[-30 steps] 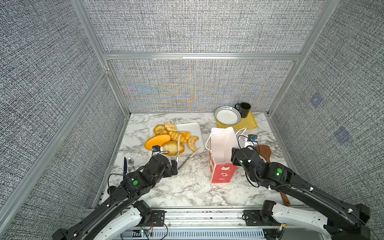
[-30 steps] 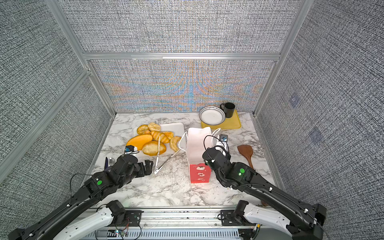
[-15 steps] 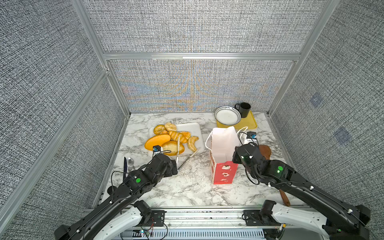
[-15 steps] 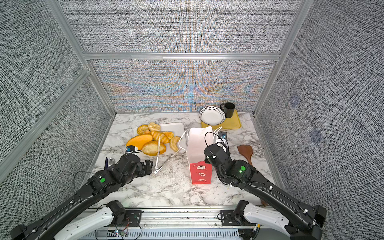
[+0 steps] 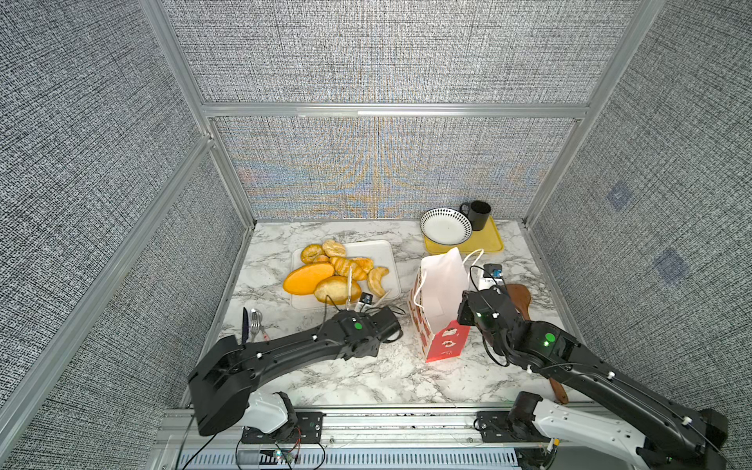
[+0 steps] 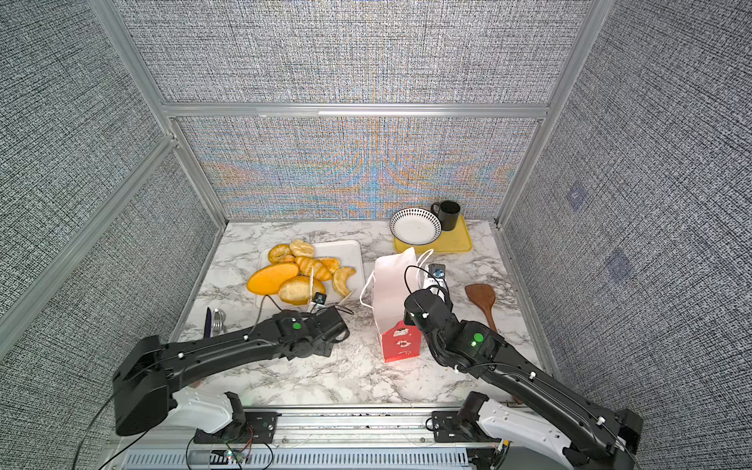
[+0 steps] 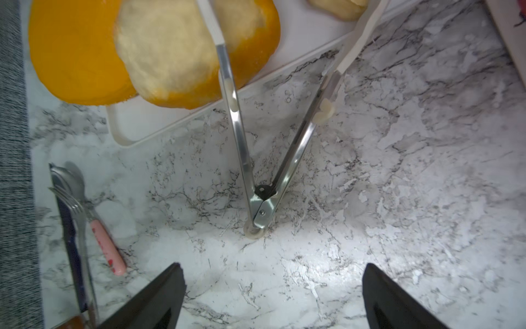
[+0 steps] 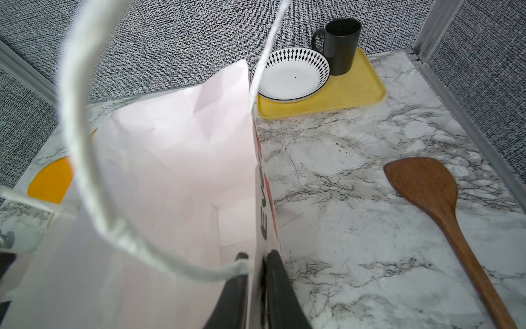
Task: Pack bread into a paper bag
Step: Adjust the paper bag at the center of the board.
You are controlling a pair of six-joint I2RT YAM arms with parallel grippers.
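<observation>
In a top view the paper bag [image 5: 441,285], right of centre, is pinched at its wall by the right hand [image 8: 257,254], and the bread [image 5: 309,278] is found left of it, nearer the wide-open, empty left hand [image 7: 273,266], beyond the tongs [image 7: 262,209].

On the marble table [image 5: 366,374], golden-yellow bread [image 5: 325,274] lies piled on a white rectangular tray [image 5: 382,252] at left, the red-and-white paper gift bag [image 5: 443,285] upright just right of it. Steel tongs [image 7: 237,122] lean on the tray's near edge, metal cutlery [image 5: 254,323] off its near left corner. Behind the bag, a yellow tray [image 5: 488,242] holds a white patterned bowl [image 5: 445,226] and black mug [image 5: 480,215]; a brown wooden spatula [image 8: 427,188] lies to the bag's right
</observation>
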